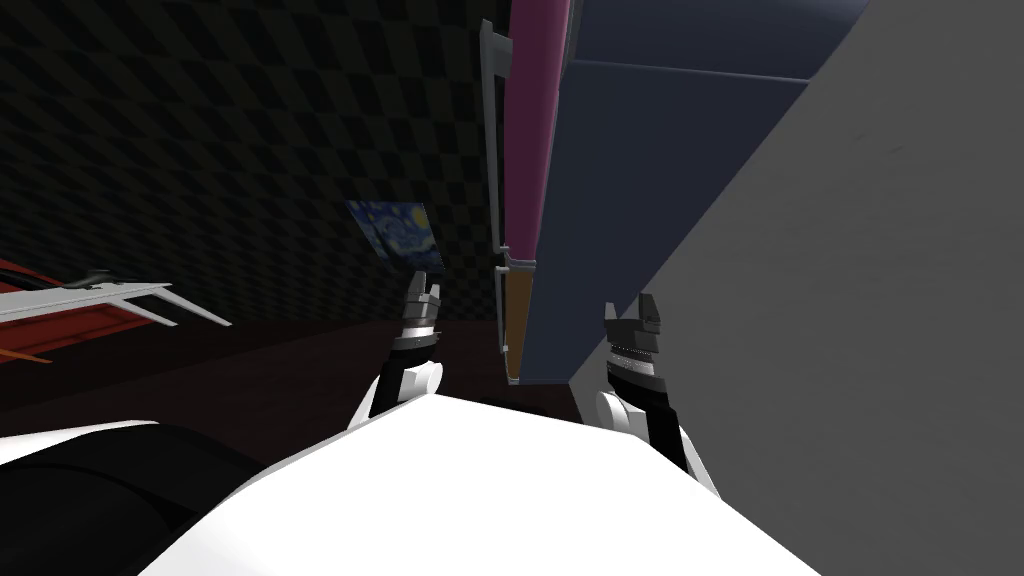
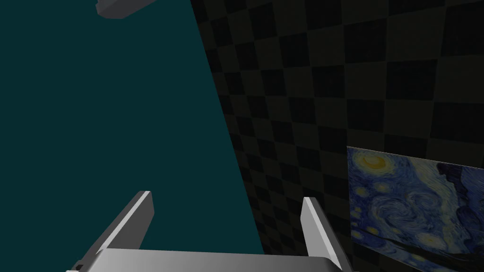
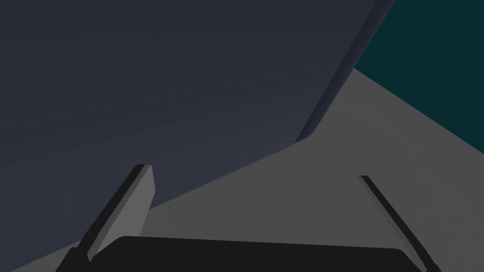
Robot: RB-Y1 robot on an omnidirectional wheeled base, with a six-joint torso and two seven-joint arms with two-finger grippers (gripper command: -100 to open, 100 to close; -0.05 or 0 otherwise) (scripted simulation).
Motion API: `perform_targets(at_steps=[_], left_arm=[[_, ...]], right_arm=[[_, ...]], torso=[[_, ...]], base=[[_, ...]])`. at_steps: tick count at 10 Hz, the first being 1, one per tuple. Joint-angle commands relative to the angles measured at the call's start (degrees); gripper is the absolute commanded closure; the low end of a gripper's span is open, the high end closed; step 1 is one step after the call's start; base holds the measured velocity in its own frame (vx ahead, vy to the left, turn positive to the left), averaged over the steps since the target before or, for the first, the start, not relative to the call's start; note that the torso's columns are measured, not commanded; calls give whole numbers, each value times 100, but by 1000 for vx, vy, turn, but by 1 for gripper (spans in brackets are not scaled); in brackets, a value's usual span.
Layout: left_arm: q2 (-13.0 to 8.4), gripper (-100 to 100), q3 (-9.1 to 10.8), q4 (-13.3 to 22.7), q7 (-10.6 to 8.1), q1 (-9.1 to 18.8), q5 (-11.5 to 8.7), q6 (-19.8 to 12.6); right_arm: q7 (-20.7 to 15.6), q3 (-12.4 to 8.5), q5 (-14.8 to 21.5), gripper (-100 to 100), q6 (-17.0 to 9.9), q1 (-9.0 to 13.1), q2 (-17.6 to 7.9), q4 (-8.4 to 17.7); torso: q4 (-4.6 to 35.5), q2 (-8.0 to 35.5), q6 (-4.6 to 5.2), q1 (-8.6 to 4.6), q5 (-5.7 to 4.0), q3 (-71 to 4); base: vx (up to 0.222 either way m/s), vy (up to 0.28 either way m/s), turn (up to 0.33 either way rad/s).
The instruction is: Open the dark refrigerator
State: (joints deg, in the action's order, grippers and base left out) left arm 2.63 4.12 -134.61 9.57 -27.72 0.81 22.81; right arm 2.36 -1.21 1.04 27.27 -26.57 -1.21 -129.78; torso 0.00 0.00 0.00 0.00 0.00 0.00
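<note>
Both forearms reach forward side by side, well apart from each other. The left gripper (image 1: 422, 287) points ahead, its two fingers (image 2: 141, 215) standing spread about a third of its wrist view's width apart. The right gripper (image 1: 633, 314) sits a little nearer the body, its fingers (image 3: 141, 191) likewise parted. White forearm shells narrow into dark wrists with ribbed grey collars.
</note>
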Motion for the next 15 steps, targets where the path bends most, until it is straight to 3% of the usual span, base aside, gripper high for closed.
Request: perform_targets(at_steps=[1,9,10,12,15], left_arm=[[0,0,0,0,0,0,0,0],[0,0,0,-2,0,0,0,1],[0,0,0,-2,0,0,0,1],[0,0,0,1,0,0,0,0],[1,0,-1,1,0,-1,0,0]], right_arm=[[0,0,0,0,0,0,0,0],[0,0,0,0,1,0,0,-2],[-57,-71,6,-100,-11,-52,-172,-42],[-197,-246,22,-100,-37,-183,-386,-122],[-551,-690,64,-100,-101,-522,-605,-263]], torso=[[235,232,0,0,0,-467],[3537,3539,0,0,0,-7073],[3960,3962,0,0,0,-7919],[4205,4207,0,5,2,-8426],[4227,4226,0,4,1,-8458]], base=[[0,0,0],[0,0,0],[10,11,28],[14,31,48],[22,55,81]])
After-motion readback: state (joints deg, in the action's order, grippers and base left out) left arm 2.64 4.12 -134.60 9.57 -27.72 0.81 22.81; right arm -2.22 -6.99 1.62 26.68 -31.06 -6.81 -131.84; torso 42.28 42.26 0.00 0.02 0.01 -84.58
